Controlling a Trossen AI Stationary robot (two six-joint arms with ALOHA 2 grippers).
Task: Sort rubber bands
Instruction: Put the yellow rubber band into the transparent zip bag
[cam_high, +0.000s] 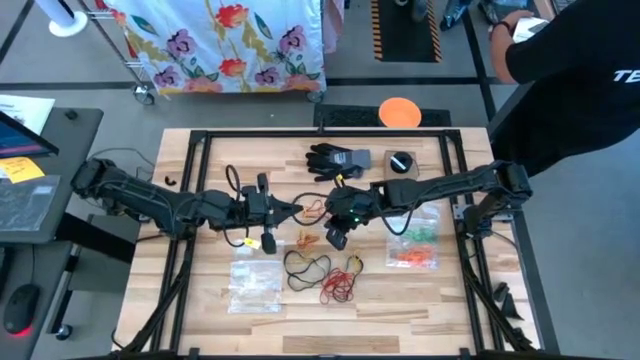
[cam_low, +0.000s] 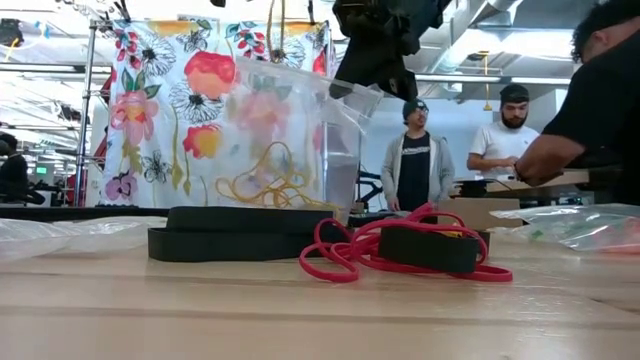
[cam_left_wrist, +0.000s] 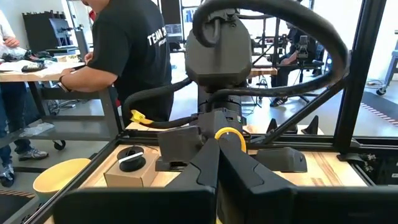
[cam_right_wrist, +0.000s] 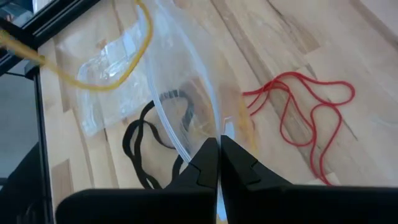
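Note:
A clear plastic bag (cam_low: 290, 130) hangs above the table's middle, with yellow rubber bands (cam_low: 270, 185) inside it. My right gripper (cam_right_wrist: 219, 146) is shut on its top edge, slanting down from the right. My left gripper (cam_high: 293, 210) comes level from the left, shut above the bag. Under the bag, black rubber bands (cam_right_wrist: 146, 146) and red rubber bands (cam_right_wrist: 305, 118) lie flat on the wood. Orange rubber bands (cam_high: 305, 240) lie near them. A yellow band (cam_right_wrist: 93, 78) loops across the right wrist view. My left gripper is shut well above the bag's top edge (cam_high: 302, 209); a yellow band is looped at its fingertips. My right gripper pinches the bag's top edge (cam_right_wrist: 208, 127) between its two fingertips, slanting down from the right. The bag hangs below them, clear of the table.
Flat clear bags (cam_high: 255, 285) lie near left. Bags with green and orange bands (cam_high: 415, 245) lie at the right. A black glove (cam_high: 335, 160) and a small box (cam_high: 400, 163) sit at the far side. A person in black (cam_high: 570, 90) stands beyond the far right corner.

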